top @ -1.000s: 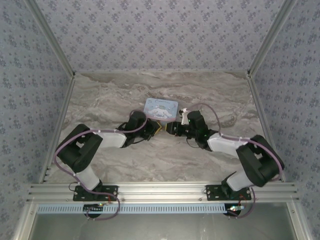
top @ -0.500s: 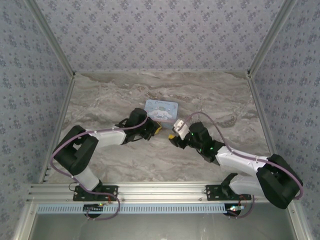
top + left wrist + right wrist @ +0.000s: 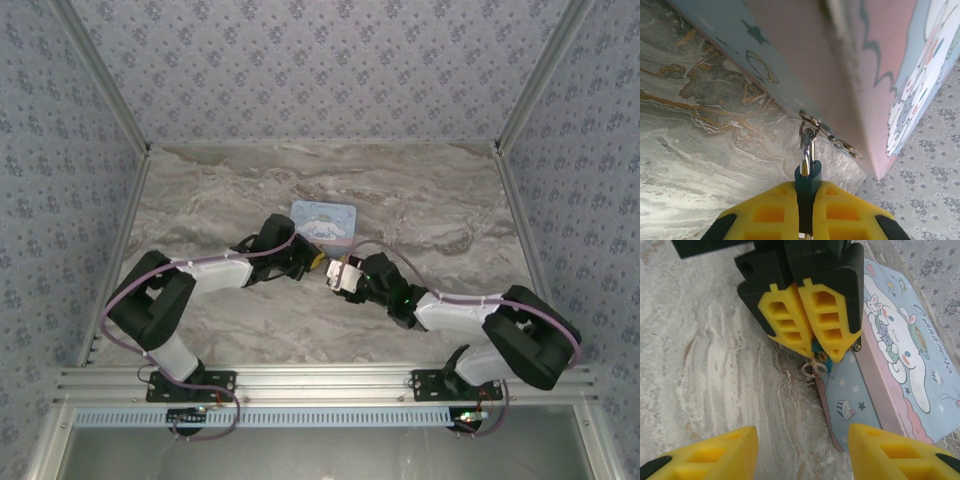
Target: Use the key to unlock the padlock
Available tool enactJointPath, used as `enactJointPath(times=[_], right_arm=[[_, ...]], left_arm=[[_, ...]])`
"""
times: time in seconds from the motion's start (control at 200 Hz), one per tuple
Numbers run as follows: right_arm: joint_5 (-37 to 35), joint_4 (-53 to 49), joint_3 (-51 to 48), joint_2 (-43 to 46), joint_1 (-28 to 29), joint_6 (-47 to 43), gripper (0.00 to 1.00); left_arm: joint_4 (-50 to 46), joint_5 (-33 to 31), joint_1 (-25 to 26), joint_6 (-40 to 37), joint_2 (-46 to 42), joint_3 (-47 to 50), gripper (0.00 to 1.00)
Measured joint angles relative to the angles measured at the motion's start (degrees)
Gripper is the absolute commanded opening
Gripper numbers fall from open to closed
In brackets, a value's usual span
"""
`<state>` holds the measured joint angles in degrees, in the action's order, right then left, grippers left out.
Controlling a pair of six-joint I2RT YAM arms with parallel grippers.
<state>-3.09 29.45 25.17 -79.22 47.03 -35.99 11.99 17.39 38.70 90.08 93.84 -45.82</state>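
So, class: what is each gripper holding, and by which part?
Left gripper: the teal padlock, pinched by its body, shackle sticking out. Right gripper: open, holding nothing.

My left arm [image 3: 215, 272] and right arm [image 3: 450, 308] have black joints and white link shells. A purple cable [image 3: 215, 260] runs along each. My fingers [image 3: 705, 455] are yellow, ribbed, black-backed.

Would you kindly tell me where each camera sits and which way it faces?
Top external: above and behind the bases, looking down at the table; both arms show, left pincer and right pincer close together beside the tin.
Left wrist: on the left arm, looking along its yellow fingers at the padlock they clamp, beside the tin.
Right wrist: on the right arm, facing the left pincer; its own fingers stand apart.
Shared: both wrist views show padlock and tin.
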Motion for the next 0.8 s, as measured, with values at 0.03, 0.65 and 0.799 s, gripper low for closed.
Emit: enactJointPath(times=[0.03, 0.65, 0.799], right_arm=[[-0.33, 0.63, 0.24, -0.74, 0.11, -0.26, 0.51], [-4.26, 10.99, 4.68, -11.72, 1.01, -1.53, 0.26], [-4.70, 11.54, 4.90, -12.24, 1.03, -0.98, 0.18]], left_arm=[[-0.07, 0.00, 0.00, 0.07, 0.00, 0.00, 0.00], [-0.04, 1.29, 0.00, 0.70, 0.00, -0.15, 0.00], [0.17, 1.29, 0.00, 0.85, 0.00, -0.24, 0.00]])
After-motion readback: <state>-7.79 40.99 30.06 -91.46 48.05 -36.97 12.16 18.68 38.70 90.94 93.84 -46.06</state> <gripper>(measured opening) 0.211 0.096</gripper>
